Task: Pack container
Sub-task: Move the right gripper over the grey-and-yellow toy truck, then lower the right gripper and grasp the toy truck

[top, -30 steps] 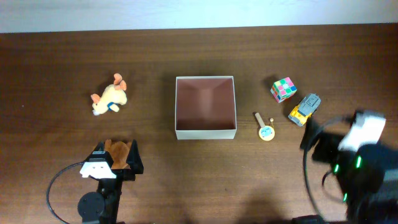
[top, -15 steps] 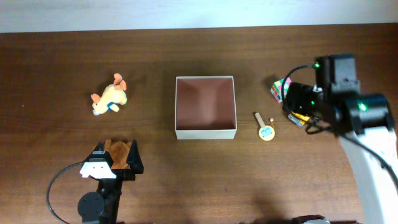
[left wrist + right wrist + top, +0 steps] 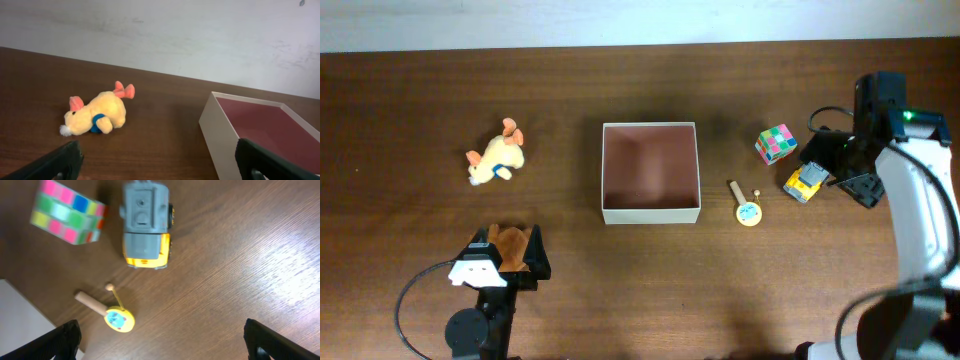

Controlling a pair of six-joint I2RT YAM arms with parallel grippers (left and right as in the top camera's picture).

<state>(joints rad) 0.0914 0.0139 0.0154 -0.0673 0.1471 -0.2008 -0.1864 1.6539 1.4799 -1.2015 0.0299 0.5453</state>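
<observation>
The container (image 3: 651, 214), a square cream-white box with a reddish-brown inside, stands empty at the table's middle; its wall also shows in the left wrist view (image 3: 220, 135). My right gripper (image 3: 842, 170) is open and empty, hovering just right of a yellow-and-grey toy truck (image 3: 807, 180). The right wrist view shows the truck (image 3: 146, 230), a multicoloured cube (image 3: 67, 212) and a yellow rattle drum (image 3: 119, 319) above the open jaws (image 3: 162, 342). My left gripper (image 3: 505, 258) is open and empty near the front left. A pale yellow plush toy (image 3: 497, 157) lies ahead of it (image 3: 95, 116).
The cube (image 3: 776, 143) sits left of the truck, and the rattle drum (image 3: 748, 210) lies between the truck and the container. A pale wall runs along the table's far edge. A black cable loops beside the left arm's base (image 3: 415, 300).
My right arm has swung from the front right corner up to the toys and now sits just right of the truck. The left arm and all the toys have not moved.
</observation>
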